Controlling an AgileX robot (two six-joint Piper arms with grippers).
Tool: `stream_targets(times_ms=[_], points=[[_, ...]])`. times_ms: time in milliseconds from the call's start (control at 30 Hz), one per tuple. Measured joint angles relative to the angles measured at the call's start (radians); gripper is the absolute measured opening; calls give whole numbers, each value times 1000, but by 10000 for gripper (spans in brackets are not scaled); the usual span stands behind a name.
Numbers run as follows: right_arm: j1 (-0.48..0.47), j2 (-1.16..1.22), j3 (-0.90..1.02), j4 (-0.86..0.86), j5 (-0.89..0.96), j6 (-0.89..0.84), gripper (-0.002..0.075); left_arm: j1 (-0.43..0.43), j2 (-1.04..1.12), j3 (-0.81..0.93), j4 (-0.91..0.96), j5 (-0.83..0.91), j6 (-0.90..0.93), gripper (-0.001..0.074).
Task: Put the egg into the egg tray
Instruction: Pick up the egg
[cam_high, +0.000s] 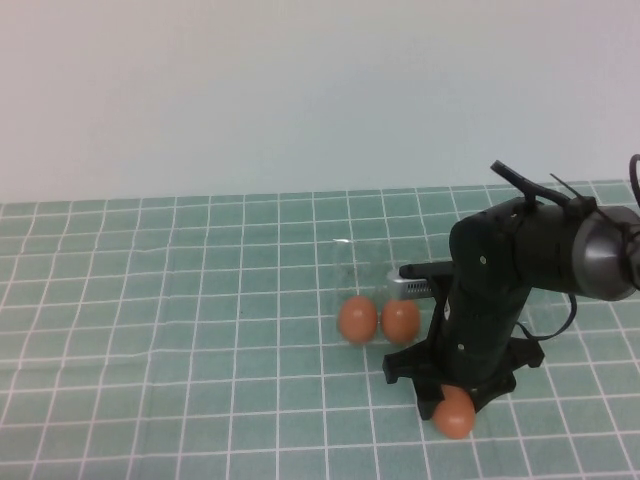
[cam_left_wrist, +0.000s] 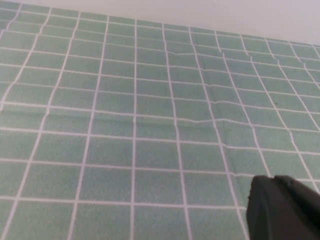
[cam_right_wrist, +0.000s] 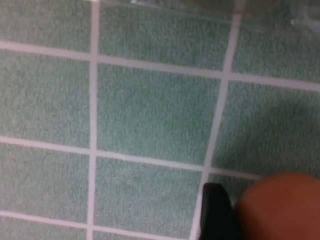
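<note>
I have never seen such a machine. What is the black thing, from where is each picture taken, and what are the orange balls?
The black thing is a robot arm; its right gripper is its hand, lowered to the green checked mat. The wide picture comes from a raised camera on the robot's side. The other two come from small cameras on the wrists of the two arms.

The orange balls are eggs. One egg lies on the mat at the right gripper; the right wrist camera shows it beside a black finger. I cannot tell whether it is gripped. Two other eggs sit side by side in a clear egg tray, which is almost invisible.

The left gripper shows only as a black tip over bare mat.
</note>
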Motion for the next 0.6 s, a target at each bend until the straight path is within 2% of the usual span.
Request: stream_targets(times_ms=[167,400,600], points=[[0,2,-24,0,0,-76,363,0,0,0,0,0,0,-1],[0,-60,-41,-17,-8,-143,362,0,0,0,0,0,0,-1],[0,-224,-41,-54,-133,-142,362,0,0,0,0,0,0,-1]])
